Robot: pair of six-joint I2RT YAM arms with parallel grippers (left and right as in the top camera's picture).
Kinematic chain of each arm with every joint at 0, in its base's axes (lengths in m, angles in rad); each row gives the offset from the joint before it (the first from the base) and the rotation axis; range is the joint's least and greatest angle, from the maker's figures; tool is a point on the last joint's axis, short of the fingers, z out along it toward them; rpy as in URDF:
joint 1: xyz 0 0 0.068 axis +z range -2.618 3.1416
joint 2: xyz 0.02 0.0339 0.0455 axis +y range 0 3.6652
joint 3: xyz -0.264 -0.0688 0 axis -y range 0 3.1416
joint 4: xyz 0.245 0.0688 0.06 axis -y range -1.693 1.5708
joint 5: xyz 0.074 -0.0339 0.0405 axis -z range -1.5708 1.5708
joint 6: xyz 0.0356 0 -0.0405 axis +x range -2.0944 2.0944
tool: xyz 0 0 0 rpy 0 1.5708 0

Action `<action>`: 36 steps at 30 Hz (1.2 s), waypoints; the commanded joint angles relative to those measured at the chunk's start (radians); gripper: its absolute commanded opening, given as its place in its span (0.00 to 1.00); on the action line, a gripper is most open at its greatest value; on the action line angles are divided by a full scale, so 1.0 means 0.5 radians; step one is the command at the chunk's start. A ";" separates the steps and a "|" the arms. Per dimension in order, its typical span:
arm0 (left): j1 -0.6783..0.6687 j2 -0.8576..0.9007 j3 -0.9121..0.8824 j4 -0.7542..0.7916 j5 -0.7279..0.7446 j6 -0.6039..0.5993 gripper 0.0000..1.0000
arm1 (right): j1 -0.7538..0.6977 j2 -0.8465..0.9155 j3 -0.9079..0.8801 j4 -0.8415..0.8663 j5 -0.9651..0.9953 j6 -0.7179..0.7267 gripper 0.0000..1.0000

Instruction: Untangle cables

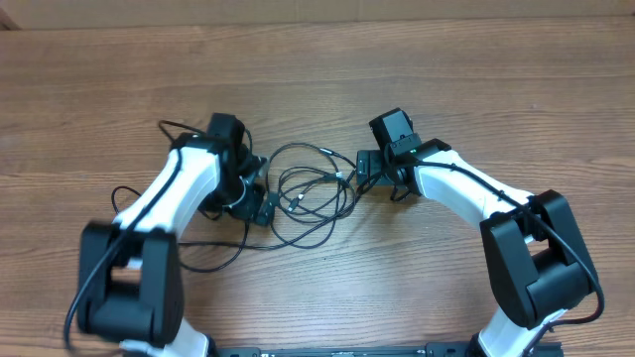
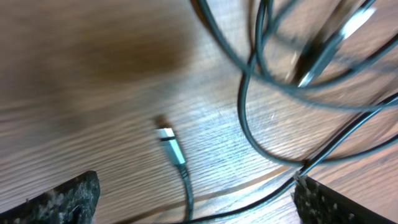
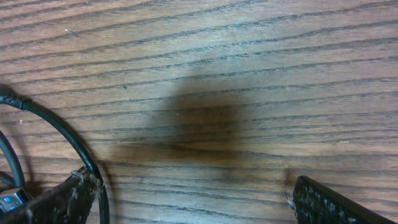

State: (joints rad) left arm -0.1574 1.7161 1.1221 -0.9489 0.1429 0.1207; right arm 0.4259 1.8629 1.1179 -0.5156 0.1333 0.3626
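Note:
Several thin black cables (image 1: pixel 316 198) lie in a tangle of overlapping loops on the wooden table between my two grippers. My left gripper (image 1: pixel 262 196) is open at the tangle's left edge. In the left wrist view its fingers (image 2: pixel 196 193) straddle a cable ending in a silver plug (image 2: pixel 166 135), and a second cable (image 2: pixel 348 140) runs past the right finger. More loops and plug tips (image 2: pixel 311 74) lie blurred beyond. My right gripper (image 1: pixel 369 171) is open at the tangle's right edge. Bare wood shows between its fingers (image 3: pixel 196 196), and a cable (image 3: pixel 68 140) curves by the left finger.
The wooden table (image 1: pixel 446 79) stretches to the back and sides. A thin black loop (image 1: pixel 223 262) trails toward the front under my left arm. More thin black cord (image 1: pixel 171 127) shows behind and left of that arm.

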 commanded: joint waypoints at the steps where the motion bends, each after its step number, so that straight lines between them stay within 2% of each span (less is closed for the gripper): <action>1: 0.005 -0.242 0.041 0.031 -0.185 -0.198 1.00 | -0.004 0.005 -0.012 0.021 -0.008 0.008 1.00; 10: 0.108 -0.267 0.022 -0.023 -0.173 -0.338 1.00 | -0.004 0.005 -0.012 0.027 -0.008 0.008 1.00; 12: 0.150 -0.266 0.008 -0.017 -0.175 -0.412 0.96 | -0.004 0.005 -0.012 0.027 -0.008 0.008 1.00; 13: 0.182 -0.266 0.005 -0.014 -0.175 -0.494 0.89 | -0.004 0.005 -0.012 0.027 -0.008 0.008 1.00; 14: 0.204 -0.266 0.002 -0.014 -0.179 -0.555 0.75 | -0.004 0.005 -0.012 0.027 -0.008 0.008 1.00; 15: 0.237 -0.266 -0.005 -0.016 -0.191 -0.655 0.65 | -0.004 0.005 -0.012 0.027 -0.008 0.008 1.00; 17: 0.304 -0.266 -0.021 -0.014 -0.206 -0.830 0.51 | -0.004 0.005 -0.012 0.026 -0.008 0.008 1.00; 18: 0.339 -0.266 -0.035 -0.005 -0.209 -0.922 0.49 | -0.004 0.005 -0.012 0.024 -0.008 0.008 1.00; 20: 0.388 -0.266 -0.070 0.014 -0.240 -1.082 0.56 | -0.004 0.005 -0.012 0.025 -0.008 0.008 1.00; 23: 0.431 -0.266 -0.152 0.023 -0.387 -1.338 0.58 | -0.004 0.005 -0.012 0.026 -0.008 0.008 1.00; 25: 0.432 -0.266 -0.205 0.022 -0.523 -1.482 0.65 | -0.004 0.005 -0.012 0.026 -0.008 0.008 1.00; 31: 0.432 -0.266 -0.384 0.066 -0.871 -1.766 0.73 | -0.004 0.005 -0.012 0.027 -0.008 0.008 1.00; 36: 0.432 -0.266 -0.552 0.215 -0.945 -1.845 0.78 | -0.004 0.005 -0.012 0.027 -0.008 0.008 1.00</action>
State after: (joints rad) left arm 0.0589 1.5749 0.8852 -0.8635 -0.2543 -0.7284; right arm 0.4259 1.8629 1.1179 -0.5091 0.1337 0.3626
